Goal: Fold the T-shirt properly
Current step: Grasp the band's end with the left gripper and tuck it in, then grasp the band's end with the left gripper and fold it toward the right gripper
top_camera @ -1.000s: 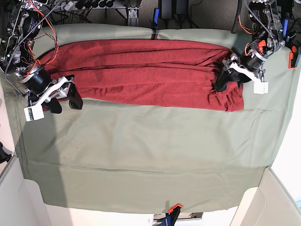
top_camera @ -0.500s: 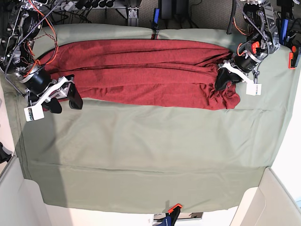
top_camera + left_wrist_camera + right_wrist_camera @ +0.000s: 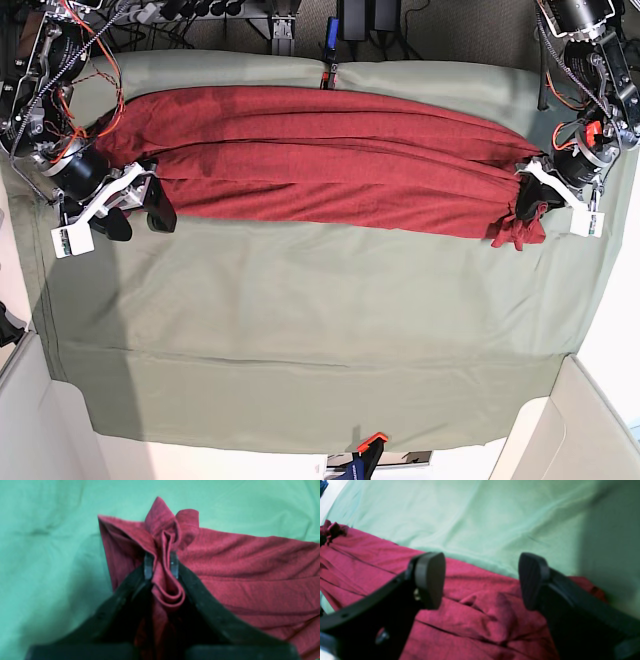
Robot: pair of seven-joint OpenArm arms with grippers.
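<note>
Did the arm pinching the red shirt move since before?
Yes. The left gripper, shut on the T-shirt, has pulled it toward the green sheet's right edge in the base view.

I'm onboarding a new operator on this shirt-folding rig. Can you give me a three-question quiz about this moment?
1. True or false: the left gripper has its fingers closed on a bunched fold of the T-shirt.
2. Multiple choice: the right gripper is A) clamped on a sleeve, B) open above the shirt's edge, gripping nothing, C) gripping the green cloth sheet.
3. Short answer: in the base view, how does the shirt lie on the sheet?

Key
1. True.
2. B.
3. Stretched in a long band across the far part of the sheet, from one arm to the other.
</note>
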